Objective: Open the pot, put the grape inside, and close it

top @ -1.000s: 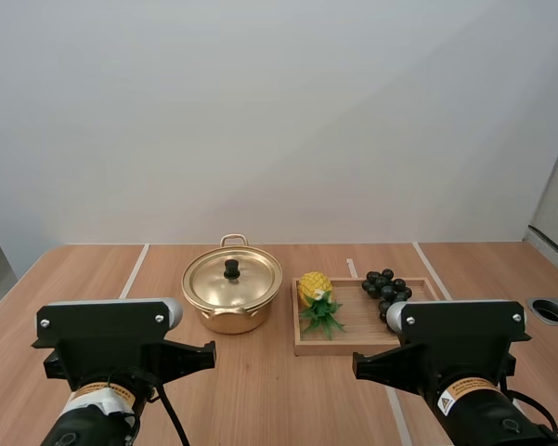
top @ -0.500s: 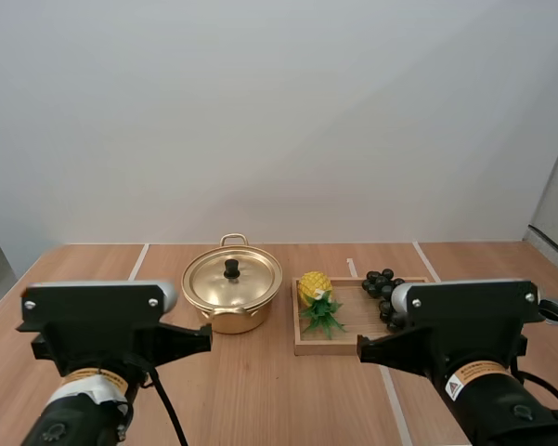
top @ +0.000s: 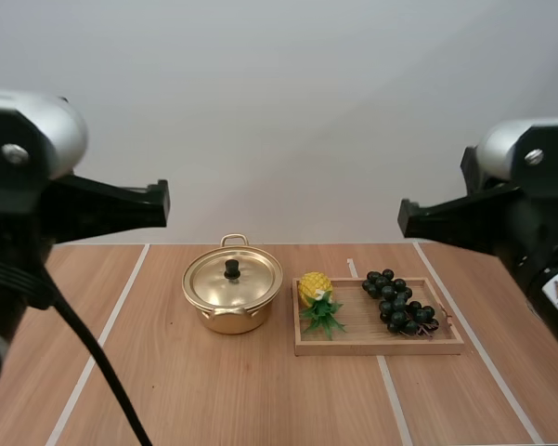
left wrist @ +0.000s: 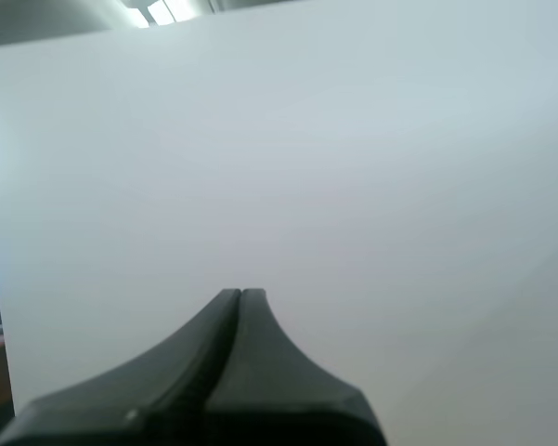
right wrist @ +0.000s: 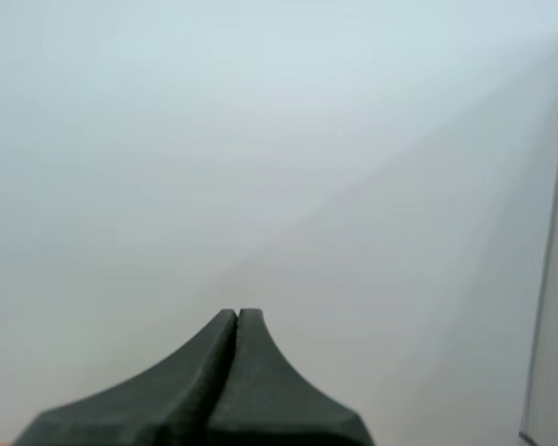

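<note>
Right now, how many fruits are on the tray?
2. A pineapple lies at the left end of the wooden tray, nearest the pot; a bunch of grapes lies at its right end. Nothing looks hidden.

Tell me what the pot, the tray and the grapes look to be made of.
Pot: metal, perhaps brass-coloured or anodised aluminium, judging by its shiny golden sheen. The black knob on its lid looks like plastic. Tray: wood, going by its pale brown, matt surface and plain board rim. Grapes: dark, glossy balls, likely a plastic imitation, though real fruit cannot be ruled out.
</note>
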Controlling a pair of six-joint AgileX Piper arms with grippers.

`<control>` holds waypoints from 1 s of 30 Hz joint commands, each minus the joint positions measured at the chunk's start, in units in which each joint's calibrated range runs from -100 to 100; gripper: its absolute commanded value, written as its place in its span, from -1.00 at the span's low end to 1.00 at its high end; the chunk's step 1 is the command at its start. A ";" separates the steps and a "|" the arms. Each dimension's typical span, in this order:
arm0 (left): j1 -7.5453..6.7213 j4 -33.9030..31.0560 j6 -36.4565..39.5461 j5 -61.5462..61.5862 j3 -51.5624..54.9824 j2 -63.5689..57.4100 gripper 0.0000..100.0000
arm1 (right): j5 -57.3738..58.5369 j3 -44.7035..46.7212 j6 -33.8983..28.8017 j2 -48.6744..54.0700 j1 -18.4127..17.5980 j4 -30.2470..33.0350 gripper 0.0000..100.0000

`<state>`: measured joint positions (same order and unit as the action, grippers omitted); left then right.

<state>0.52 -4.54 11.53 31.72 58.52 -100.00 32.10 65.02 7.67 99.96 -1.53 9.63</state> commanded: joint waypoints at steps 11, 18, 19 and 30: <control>0.07 0.17 -0.53 4.93 -12.87 4.71 -1.00 | -0.88 -19.19 0.14 -3.84 -0.05 0.69 -1.00; 0.07 0.64 -0.53 7.26 -24.60 21.97 -1.00 | -1.04 -28.93 0.14 -18.78 -0.05 1.93 -1.00; 0.07 0.64 -0.53 8.59 -26.65 24.79 -1.00 | -1.04 -30.05 0.14 -21.35 -0.05 1.93 -1.00; 0.07 1.05 -0.53 17.35 -41.53 48.85 -1.00 | -1.04 -38.44 0.14 -40.83 0.74 1.93 -1.00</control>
<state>0.52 -4.43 11.01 47.89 18.79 -53.59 31.72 28.58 7.67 60.11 -1.19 11.10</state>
